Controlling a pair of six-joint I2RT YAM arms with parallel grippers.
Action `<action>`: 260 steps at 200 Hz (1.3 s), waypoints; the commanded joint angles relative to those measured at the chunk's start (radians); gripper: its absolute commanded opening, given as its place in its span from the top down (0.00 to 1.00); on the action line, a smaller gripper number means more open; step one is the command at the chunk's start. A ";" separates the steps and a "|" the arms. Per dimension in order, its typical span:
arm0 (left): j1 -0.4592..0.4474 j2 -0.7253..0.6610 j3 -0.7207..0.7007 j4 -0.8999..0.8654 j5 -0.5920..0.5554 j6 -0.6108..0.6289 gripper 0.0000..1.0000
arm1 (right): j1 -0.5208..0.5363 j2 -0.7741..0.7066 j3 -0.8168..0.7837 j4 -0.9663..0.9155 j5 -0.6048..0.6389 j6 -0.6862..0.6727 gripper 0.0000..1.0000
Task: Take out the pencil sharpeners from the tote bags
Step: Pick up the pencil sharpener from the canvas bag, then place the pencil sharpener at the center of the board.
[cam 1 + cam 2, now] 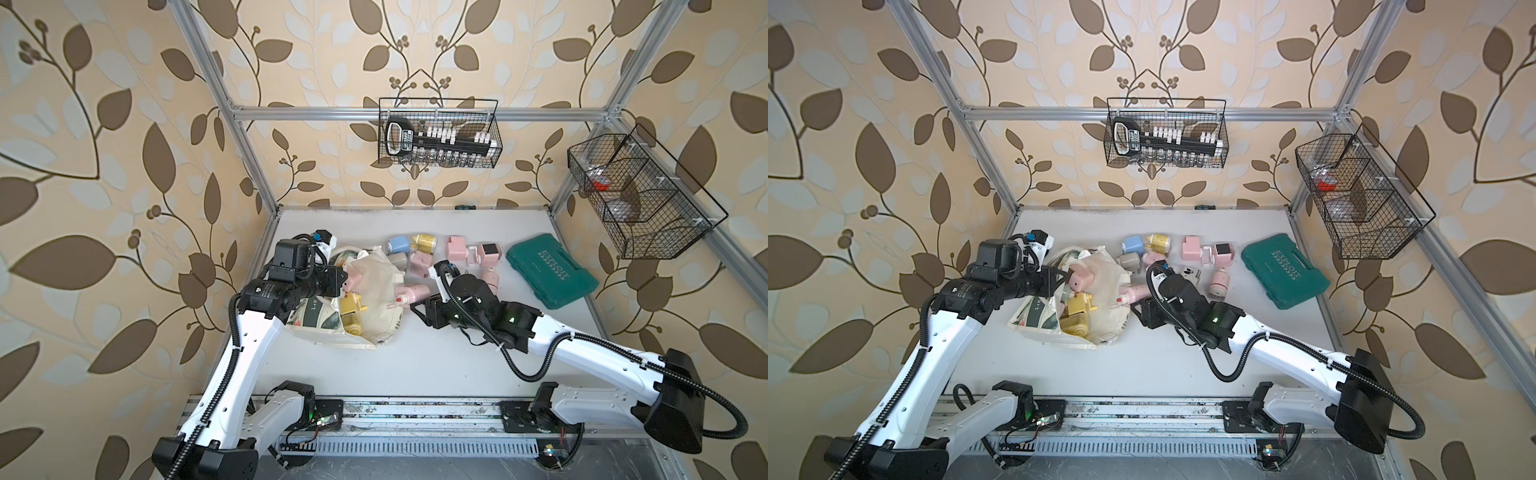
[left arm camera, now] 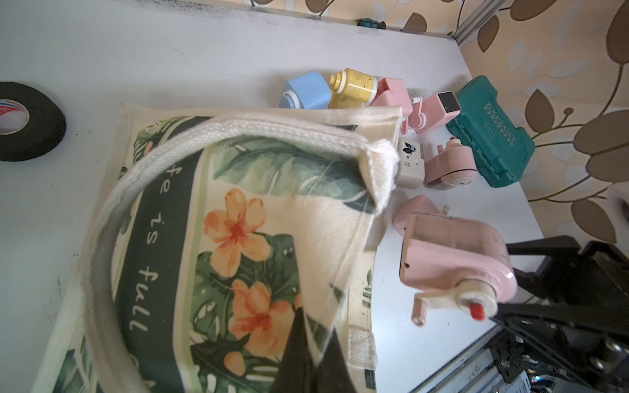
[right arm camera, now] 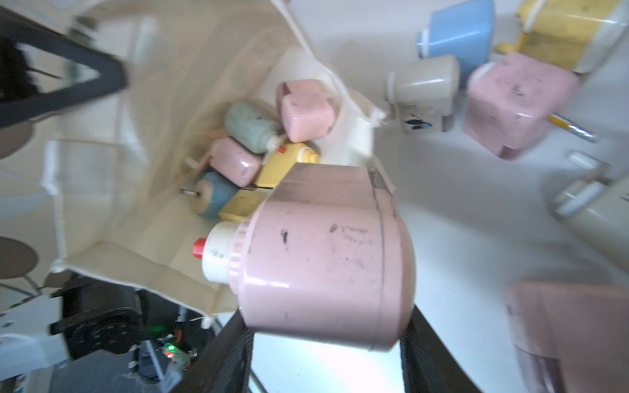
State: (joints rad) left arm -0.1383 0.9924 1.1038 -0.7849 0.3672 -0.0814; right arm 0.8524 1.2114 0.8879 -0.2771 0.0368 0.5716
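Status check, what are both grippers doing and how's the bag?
Left gripper shut on tote bag edge. Right gripper shut on pink sharpener, outside the bag. More sharpeners inside.

Two arms are seen in both top views: white link shells, black joint housings, black corrugated cables looped alongside, and green indicator lights at the wrists and bases.

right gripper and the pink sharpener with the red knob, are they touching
Touching. In the right wrist view the pink sharpener sits clamped between the right gripper's two black fingers, its sides against both of them.
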 commanded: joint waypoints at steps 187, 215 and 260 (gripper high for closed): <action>-0.002 -0.024 -0.005 0.021 0.007 0.017 1.00 | -0.171 0.459 0.387 -0.367 0.087 -0.200 0.10; -0.001 -0.033 -0.005 0.010 -0.002 0.019 1.00 | -0.128 0.301 0.366 -0.314 0.058 -0.216 0.10; -0.001 -0.038 -0.009 0.012 0.039 0.029 1.00 | -0.046 0.117 0.168 0.132 -0.309 -0.050 0.26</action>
State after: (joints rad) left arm -0.1383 0.9764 1.0943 -0.7822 0.3664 -0.0807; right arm 0.7616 1.3552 1.1629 -0.4149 -0.0673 0.4110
